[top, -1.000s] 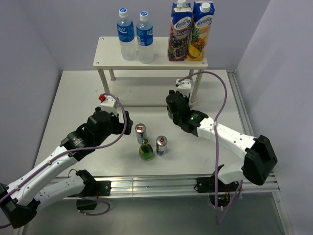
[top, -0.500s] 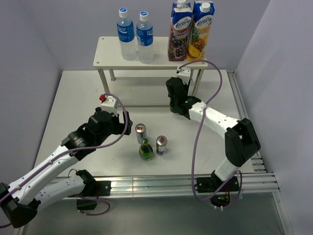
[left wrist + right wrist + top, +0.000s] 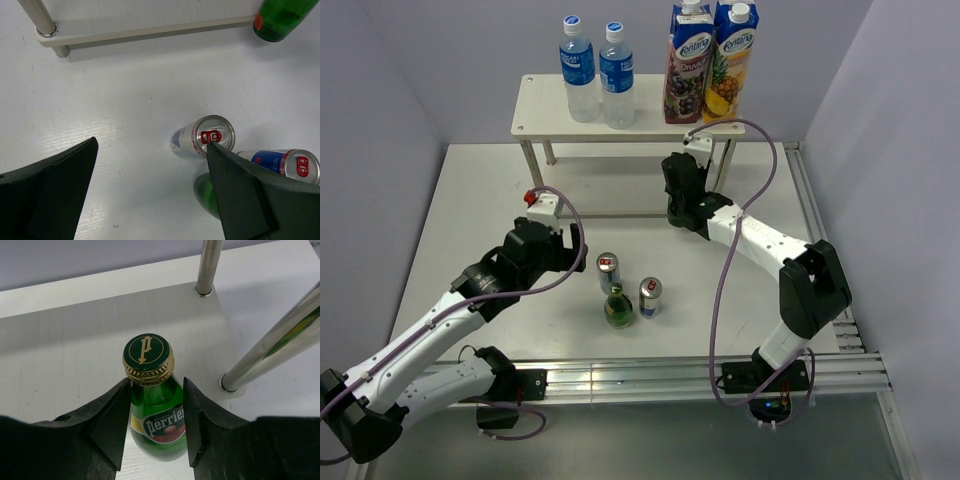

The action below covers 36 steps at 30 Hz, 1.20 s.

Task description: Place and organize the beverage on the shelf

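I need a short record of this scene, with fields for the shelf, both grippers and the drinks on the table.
top of shelf: two water bottles on the left, two juice cartons on the right
right gripper: shut on a Perrier bottle, over the lower board near a leg
left gripper: open, close to the cans
table: two cans and one green bottle, close together
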Available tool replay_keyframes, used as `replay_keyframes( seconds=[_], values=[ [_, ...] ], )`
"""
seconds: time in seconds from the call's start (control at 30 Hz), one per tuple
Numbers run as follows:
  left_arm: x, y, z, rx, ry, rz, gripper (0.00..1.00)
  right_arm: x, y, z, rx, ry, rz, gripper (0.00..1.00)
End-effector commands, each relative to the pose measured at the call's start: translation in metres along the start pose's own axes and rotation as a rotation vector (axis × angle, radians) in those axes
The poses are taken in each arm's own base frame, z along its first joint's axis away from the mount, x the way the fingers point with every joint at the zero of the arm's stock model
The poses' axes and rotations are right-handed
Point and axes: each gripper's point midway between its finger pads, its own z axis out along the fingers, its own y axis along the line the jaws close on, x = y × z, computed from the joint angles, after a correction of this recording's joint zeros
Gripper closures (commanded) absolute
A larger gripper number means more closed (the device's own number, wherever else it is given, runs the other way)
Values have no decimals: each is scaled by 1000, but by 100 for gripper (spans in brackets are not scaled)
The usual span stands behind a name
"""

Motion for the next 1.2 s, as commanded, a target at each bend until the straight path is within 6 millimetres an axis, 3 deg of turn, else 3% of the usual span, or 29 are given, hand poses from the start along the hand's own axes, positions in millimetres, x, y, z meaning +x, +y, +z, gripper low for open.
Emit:
replay_keyframes(
  seconds=[0.0, 0.27, 0.37, 0.77, 1.17],
  values=[
    [-10, -3, 2, 20, -33, -2, 4, -108, -1, -26, -48, -264, 229, 100],
    [-11, 3, 8, 8, -23, -21, 5, -108, -16, -42, -57, -305, 283, 100],
    [-11, 4, 9, 10, -24, -27, 5, -101, -22, -39, -36, -321, 273, 100],
    [-9, 8, 12, -10, -12, -27, 5, -87, -2, 10, 14, -337, 238, 100],
    [-9, 9, 13, -13, -10, -28, 5, -95, 1, 29, 64, -371, 201, 100]
  ],
)
